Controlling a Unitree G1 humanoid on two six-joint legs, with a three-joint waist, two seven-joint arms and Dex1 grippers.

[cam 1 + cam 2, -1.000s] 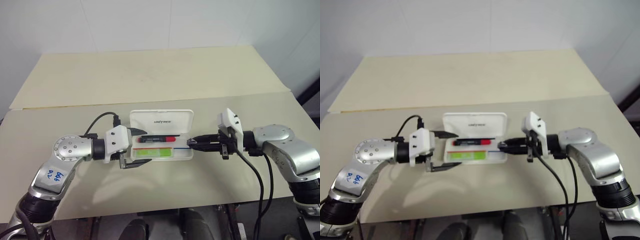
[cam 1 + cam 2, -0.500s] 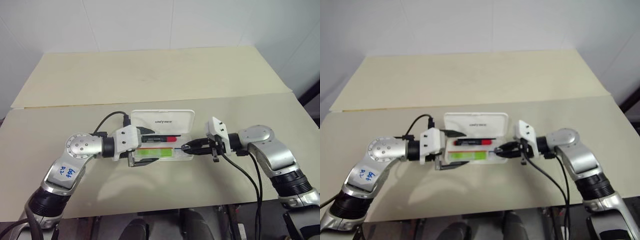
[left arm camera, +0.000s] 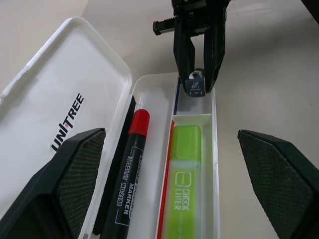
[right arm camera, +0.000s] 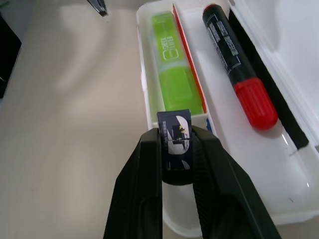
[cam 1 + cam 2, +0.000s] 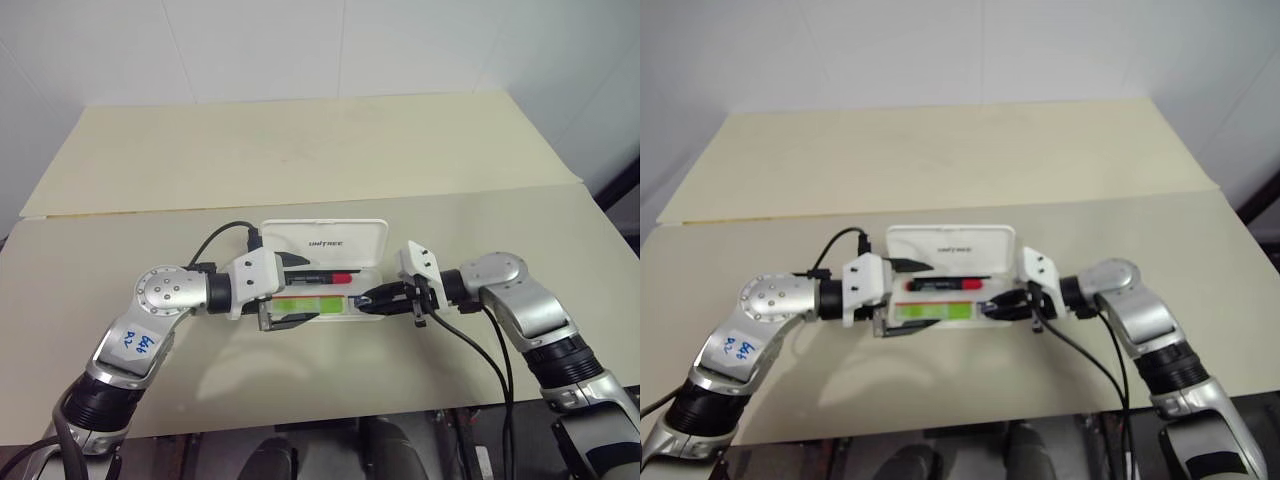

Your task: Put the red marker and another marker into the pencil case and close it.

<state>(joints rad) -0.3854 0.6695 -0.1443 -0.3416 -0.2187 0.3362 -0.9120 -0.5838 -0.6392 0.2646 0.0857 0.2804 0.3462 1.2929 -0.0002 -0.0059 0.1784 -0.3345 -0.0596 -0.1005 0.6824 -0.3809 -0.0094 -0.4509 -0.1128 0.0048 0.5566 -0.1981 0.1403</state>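
My white pencil case [image 5: 330, 240] lies open on the tabletop, its lid standing up at the far side with dark logo text. Inside, the red marker [image 3: 130, 164], black-barrelled with a red cap, lies lengthwise beside the lid. The lime-green marker [image 3: 182, 189] lies parallel in the nearer compartment.

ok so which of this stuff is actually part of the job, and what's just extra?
Job:
- pencil case, lid open
- red marker, inside it
- green marker, inside it

Extra:
- small dark-blue block, pinched in the right gripper at the case's end
- table
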